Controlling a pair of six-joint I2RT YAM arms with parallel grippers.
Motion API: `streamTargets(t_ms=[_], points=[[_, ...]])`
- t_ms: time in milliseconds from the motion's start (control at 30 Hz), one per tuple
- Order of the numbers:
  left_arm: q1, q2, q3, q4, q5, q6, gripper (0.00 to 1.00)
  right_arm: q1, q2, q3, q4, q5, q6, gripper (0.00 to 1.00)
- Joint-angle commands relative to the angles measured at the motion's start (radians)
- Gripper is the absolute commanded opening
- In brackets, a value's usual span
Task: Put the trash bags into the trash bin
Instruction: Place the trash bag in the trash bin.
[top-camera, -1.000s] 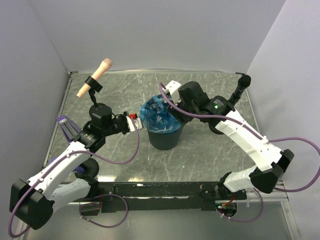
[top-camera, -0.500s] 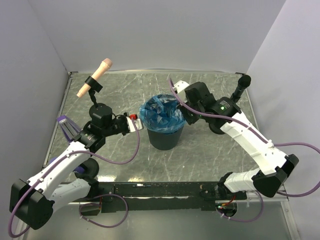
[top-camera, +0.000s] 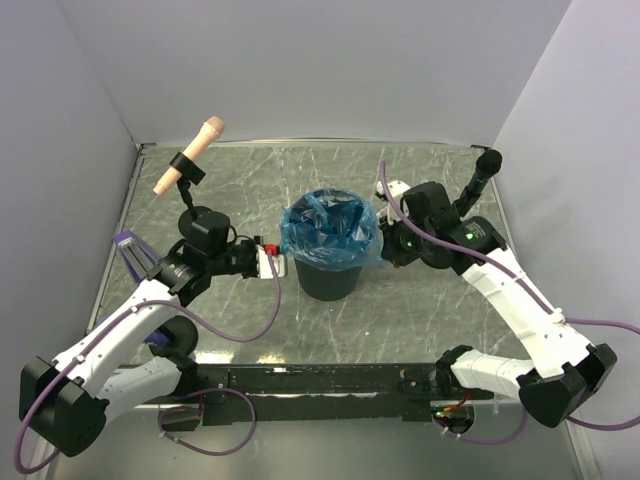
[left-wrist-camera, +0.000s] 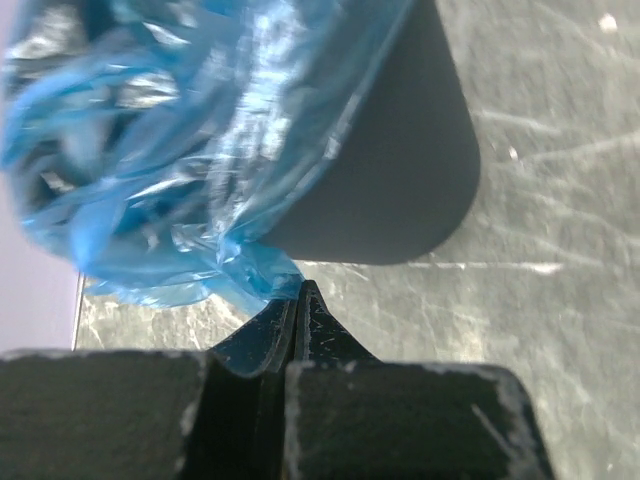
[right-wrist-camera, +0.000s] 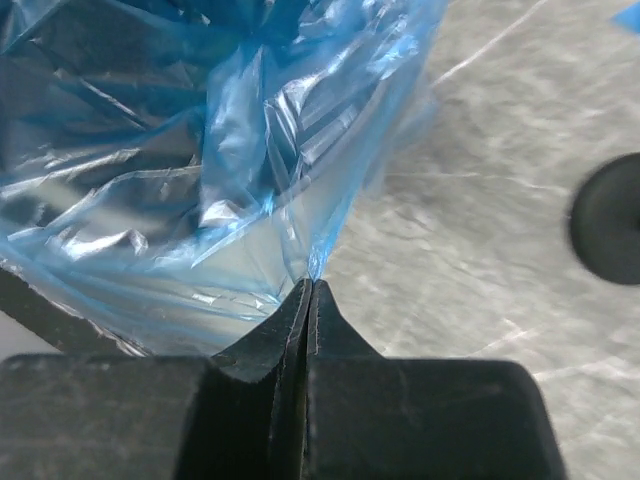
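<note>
Trash bag (top-camera: 330, 226), single; bin (top-camera: 328, 281), single

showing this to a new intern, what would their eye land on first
The bright blue trash bag draped over the rim of the dark trash bin at the centre of the table. The left tool and right tool flank it, each shut on an edge of the film. A peach microphone stands back left.

Grey marbled table (top-camera: 400, 320) bears the trash bin (top-camera: 328, 278) between left gripper (left-wrist-camera: 298, 300) and right gripper (right-wrist-camera: 308, 300), with a black round base (right-wrist-camera: 610, 232) right of the latter.
</note>
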Motion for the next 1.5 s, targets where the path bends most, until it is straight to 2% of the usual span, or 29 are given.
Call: streamTargets(t_ms=[0, 133, 267, 567, 600, 667, 733, 800, 900, 967, 1100, 1200, 1267, 1367, 1467], points=[[-0.014, 0.033, -0.004, -0.056, 0.036, 0.139, 0.01, -0.028, -0.023, -0.104, 0.131, -0.108, 0.044, 0.00], [-0.020, 0.063, -0.044, -0.058, -0.013, 0.233, 0.01, -0.026, -0.052, -0.207, 0.251, -0.085, -0.026, 0.00], [-0.020, 0.095, -0.085, -0.021, -0.059, 0.254, 0.01, -0.028, -0.066, -0.289, 0.331, -0.029, -0.045, 0.00], [-0.020, 0.161, -0.122, 0.140, -0.101, 0.139, 0.01, -0.037, -0.052, -0.396, 0.412, 0.031, -0.065, 0.00], [-0.020, 0.159, -0.125, 0.155, -0.116, 0.126, 0.04, -0.044, -0.047, -0.393, 0.401, 0.018, -0.079, 0.00], [-0.018, 0.149, -0.116, 0.134, -0.141, 0.121, 0.13, -0.060, -0.050, -0.356, 0.346, 0.010, -0.118, 0.18], [-0.014, 0.127, -0.105, 0.093, -0.159, 0.109, 0.30, -0.084, -0.064, -0.310, 0.287, 0.027, -0.148, 0.43], [-0.001, 0.097, -0.110, 0.022, -0.161, 0.112, 0.43, -0.112, -0.061, -0.226, 0.199, 0.045, -0.146, 0.66], [0.009, 0.009, -0.150, -0.032, -0.202, 0.061, 0.60, -0.140, -0.020, -0.067, 0.044, -0.010, -0.158, 0.77], [0.014, -0.064, -0.168, -0.048, -0.222, 0.001, 0.69, -0.138, 0.002, 0.048, 0.013, -0.106, -0.200, 0.78], [0.022, -0.167, -0.168, -0.114, -0.242, -0.085, 0.81, -0.101, 0.055, 0.176, 0.125, -0.249, -0.315, 0.77], [0.020, -0.180, -0.162, -0.147, -0.254, -0.175, 0.82, -0.033, 0.186, 0.298, 0.053, -0.358, -0.427, 0.65], [0.020, -0.184, -0.168, -0.147, -0.253, -0.215, 0.81, 0.013, 0.279, 0.363, 0.003, -0.407, -0.480, 0.60], [0.019, -0.200, -0.182, -0.105, -0.259, -0.269, 0.80, 0.079, 0.400, 0.414, -0.001, -0.394, -0.507, 0.56], [0.020, -0.207, -0.196, -0.073, -0.270, -0.287, 0.80, 0.109, 0.514, 0.464, -0.014, -0.366, -0.511, 0.44]])
